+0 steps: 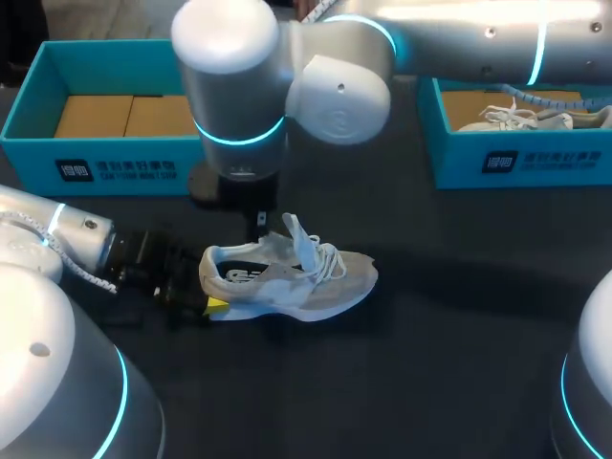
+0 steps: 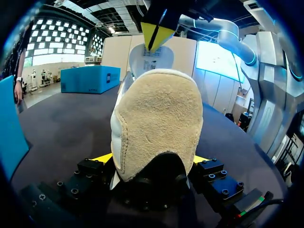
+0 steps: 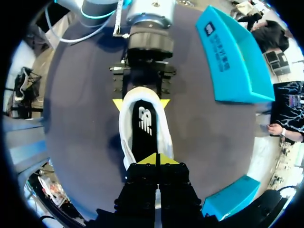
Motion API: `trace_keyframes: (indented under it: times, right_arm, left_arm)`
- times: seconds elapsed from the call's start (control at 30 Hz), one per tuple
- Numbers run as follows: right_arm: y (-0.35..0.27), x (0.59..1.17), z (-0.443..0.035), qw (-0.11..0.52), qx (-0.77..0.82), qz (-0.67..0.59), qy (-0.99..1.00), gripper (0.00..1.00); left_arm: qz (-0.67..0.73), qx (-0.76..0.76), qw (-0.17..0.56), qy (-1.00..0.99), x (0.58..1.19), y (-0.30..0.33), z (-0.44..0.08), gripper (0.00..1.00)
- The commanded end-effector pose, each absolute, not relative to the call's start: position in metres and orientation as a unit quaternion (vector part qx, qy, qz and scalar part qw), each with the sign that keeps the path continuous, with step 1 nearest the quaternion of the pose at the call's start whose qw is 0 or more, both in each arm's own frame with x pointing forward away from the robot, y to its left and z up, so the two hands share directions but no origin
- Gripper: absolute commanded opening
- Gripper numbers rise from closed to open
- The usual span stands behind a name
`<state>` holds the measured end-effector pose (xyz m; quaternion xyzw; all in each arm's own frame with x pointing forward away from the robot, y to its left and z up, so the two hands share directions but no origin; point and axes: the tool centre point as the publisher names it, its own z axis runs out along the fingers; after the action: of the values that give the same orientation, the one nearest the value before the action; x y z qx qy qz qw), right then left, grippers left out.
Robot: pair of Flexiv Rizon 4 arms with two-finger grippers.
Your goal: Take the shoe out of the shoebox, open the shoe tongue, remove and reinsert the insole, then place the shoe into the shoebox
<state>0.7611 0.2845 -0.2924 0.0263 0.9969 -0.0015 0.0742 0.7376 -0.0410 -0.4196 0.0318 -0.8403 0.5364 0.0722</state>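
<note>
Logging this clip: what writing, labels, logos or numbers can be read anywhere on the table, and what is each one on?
Left shoebox, front label: white print, too blurred to read.
Right shoebox, front label: white print, too blurred to read.
Insole inside the shoe: a white logo, no legible words.
Tongue, sewn-in label: print too small to read.
No readable numbers or signs elsewhere on the table.

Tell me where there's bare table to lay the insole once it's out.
Bare table lies past the toe of the shoe, toward the right shoebox, and along the robot's side of it. Crowded: the heel side, where the left pincer grips it, and toward the left shoebox, where the right pincer hangs above the shoe.
</note>
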Motion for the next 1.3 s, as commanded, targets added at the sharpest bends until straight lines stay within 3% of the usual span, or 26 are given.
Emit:
trace_keyframes:
  times: [0.03,0.73,1.03,1.23,1.27,1.3]
  right_arm:
    - [0.289,0.764,-0.309,0.058,0.022,0.007,0.998,0.00]
    - [0.290,0.761,-0.368,-0.029,-0.016,0.003,0.999,0.00]
    - [0.281,0.750,-0.375,-0.035,0.001,-0.004,0.999,0.00]
    - [0.275,0.752,-0.374,-0.003,0.027,-0.009,1.000,0.00]
    - [0.274,0.753,-0.375,0.003,0.030,-0.005,1.000,0.00]
    - [0.274,0.754,-0.375,0.005,0.033,0.000,0.999,0.13]
  left_arm:
    - [0.536,0.032,0.072,-0.840,0.738,-0.041,-0.421,0.00]
    - [0.536,0.032,0.072,-0.840,0.738,-0.041,-0.421,0.00]
    - [0.536,0.032,0.072,-0.840,0.738,-0.041,-0.421,0.00]
    - [0.536,0.032,0.072,-0.840,0.738,-0.041,-0.421,0.00]
    - [0.536,0.032,0.072,-0.840,0.738,-0.041,-0.421,0.00]
    - [0.536,0.032,0.072,-0.840,0.738,-0.041,-0.421,0.00]
